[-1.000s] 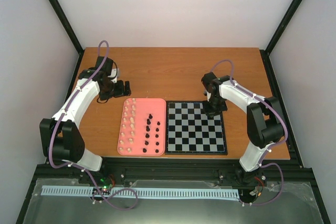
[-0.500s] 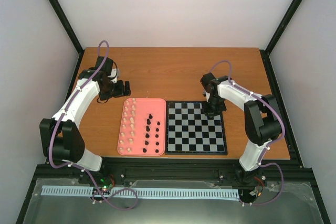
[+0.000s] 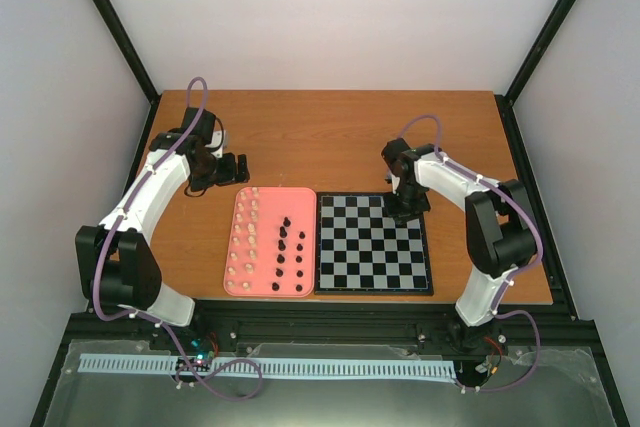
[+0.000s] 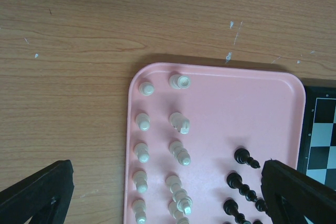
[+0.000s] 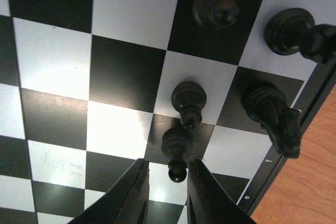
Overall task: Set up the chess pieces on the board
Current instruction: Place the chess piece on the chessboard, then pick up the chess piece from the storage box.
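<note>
Your left gripper [image 4: 165, 182] hangs with its fingers spread wide. Beneath it lies the pink tray [image 4: 252, 108], with cream pieces [image 4: 178, 121] toward its left finger and black chess pieces [image 4: 241, 156] toward its right. Your right gripper [image 5: 168, 182] has its fingers nearly together, flanking a black pawn [image 5: 177, 148] standing on the board [image 5: 52, 56]; I can't tell whether they pinch it.

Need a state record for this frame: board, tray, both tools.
board: five black pieces at its far right corner, other squares in view bare
pink tray: white pieces on the left, remaining black set on the right
left tool: wide open, empty, above the tray's far end
right tool: open, fingers either side of a black pawn standing on the board
</note>
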`<act>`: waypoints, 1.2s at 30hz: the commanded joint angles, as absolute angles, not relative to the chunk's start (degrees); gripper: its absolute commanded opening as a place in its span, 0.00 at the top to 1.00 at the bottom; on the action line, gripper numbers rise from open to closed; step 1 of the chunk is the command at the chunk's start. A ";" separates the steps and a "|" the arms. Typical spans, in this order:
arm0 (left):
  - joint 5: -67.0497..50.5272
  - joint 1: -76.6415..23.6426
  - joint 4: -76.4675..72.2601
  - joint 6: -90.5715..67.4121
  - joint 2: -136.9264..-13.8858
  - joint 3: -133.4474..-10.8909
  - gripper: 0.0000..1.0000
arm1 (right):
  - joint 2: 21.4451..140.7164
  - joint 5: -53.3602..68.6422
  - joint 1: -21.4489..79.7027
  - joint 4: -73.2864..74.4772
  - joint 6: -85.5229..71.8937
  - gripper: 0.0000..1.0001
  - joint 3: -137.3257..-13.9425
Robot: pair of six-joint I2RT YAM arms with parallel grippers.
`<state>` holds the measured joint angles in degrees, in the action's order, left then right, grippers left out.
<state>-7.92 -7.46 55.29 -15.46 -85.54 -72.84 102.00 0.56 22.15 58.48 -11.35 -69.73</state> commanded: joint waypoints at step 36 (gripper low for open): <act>-8.06 -7.65 54.52 -16.06 -84.94 -73.09 0.00 | 126.21 16.20 50.09 62.86 -10.83 0.65 -104.84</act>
<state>-7.90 -7.46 55.29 -15.46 -85.54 -72.84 125.73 16.12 49.69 61.95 -11.33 -105.93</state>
